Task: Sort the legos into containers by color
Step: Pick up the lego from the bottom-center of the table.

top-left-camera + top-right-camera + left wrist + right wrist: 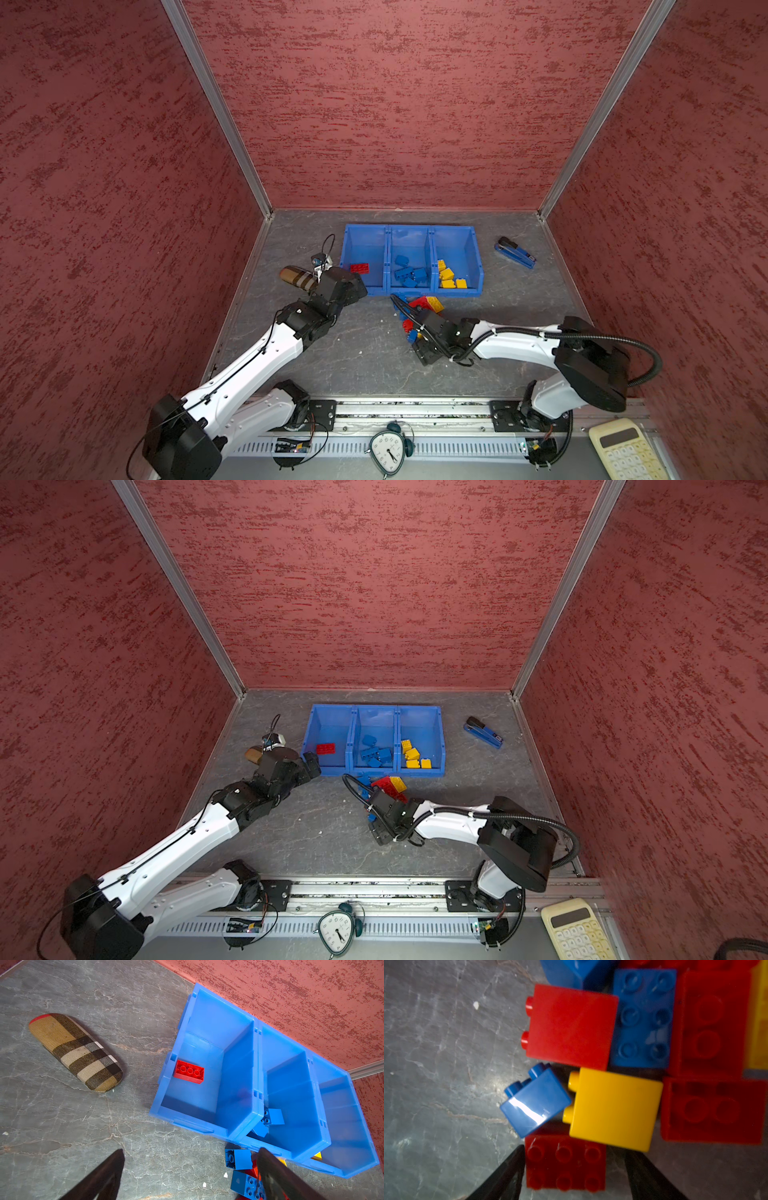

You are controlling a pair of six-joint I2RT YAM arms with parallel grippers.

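Currently we see left fingers point(104, 1176) spread wide, empty, near the containers point(257, 1059), right fingers point(508, 1172) apart astride a red brick point(564, 1164), not clamped, among loose legos point(428, 305) on the surface point(436, 1064)

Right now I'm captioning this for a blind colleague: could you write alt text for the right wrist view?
The right gripper, jaws open, straddles a red six-stud brick on the grey table. Just beyond it lie a yellow brick, a tilted blue brick and a red brick on its side.
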